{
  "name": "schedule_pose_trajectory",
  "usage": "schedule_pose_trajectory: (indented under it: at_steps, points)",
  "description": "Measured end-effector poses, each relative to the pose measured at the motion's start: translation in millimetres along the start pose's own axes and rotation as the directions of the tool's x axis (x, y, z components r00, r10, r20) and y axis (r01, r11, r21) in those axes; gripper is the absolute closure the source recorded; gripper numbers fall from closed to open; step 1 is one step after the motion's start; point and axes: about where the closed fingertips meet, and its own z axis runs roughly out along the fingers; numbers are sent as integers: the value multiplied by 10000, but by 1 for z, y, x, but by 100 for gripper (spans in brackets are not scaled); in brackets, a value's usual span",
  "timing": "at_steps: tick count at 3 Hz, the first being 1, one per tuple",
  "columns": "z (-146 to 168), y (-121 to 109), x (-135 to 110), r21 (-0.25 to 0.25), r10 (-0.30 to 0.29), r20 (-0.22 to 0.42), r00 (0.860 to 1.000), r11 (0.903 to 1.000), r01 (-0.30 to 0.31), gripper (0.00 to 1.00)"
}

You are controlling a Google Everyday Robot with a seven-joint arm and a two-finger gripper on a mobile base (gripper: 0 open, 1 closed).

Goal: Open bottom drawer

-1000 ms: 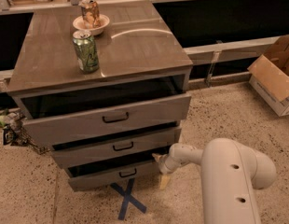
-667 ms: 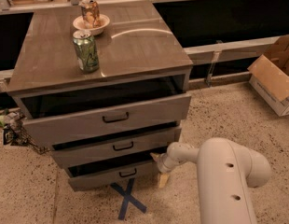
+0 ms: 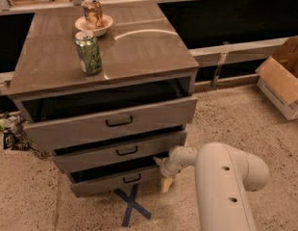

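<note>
The gripper [image 3: 164,173] sits low at the right front corner of the bottom drawer [image 3: 105,184], at roughly 3 o'clock from its small black bar handle [image 3: 131,178]. It is touching or just beside that corner, and I cannot tell which. It is released, not clenched. It does not look to be on the handle itself.

The pale arm [image 3: 226,182] reaches in from 4 o'clock and fills the lower right of the view.

A dark slot shows above the bottom drawer's front, so I judge it already a little way out, though far from fully open. The middle drawer [image 3: 125,150] at 12 o'clock of it also shows a gap, and the top drawer [image 3: 115,121] stands out furthest. Most of the pull looks yet to be done.

A blue tape cross [image 3: 131,205] lies on the floor at 6 o'clock of the drawer. On the cabinet top [image 3: 139,47] stand a green can [image 3: 89,52] and, at its 12 o'clock, a bowl [image 3: 93,25] holding another can. A cardboard box [image 3: 283,78] lies well apart at 3 o'clock.
</note>
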Motion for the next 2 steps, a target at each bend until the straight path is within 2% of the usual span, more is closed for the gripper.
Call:
schedule_pose_trajectory:
  at_steps: [2]
  points:
    - [10,-10,16,177,174,-484,9987,9997,-166,0]
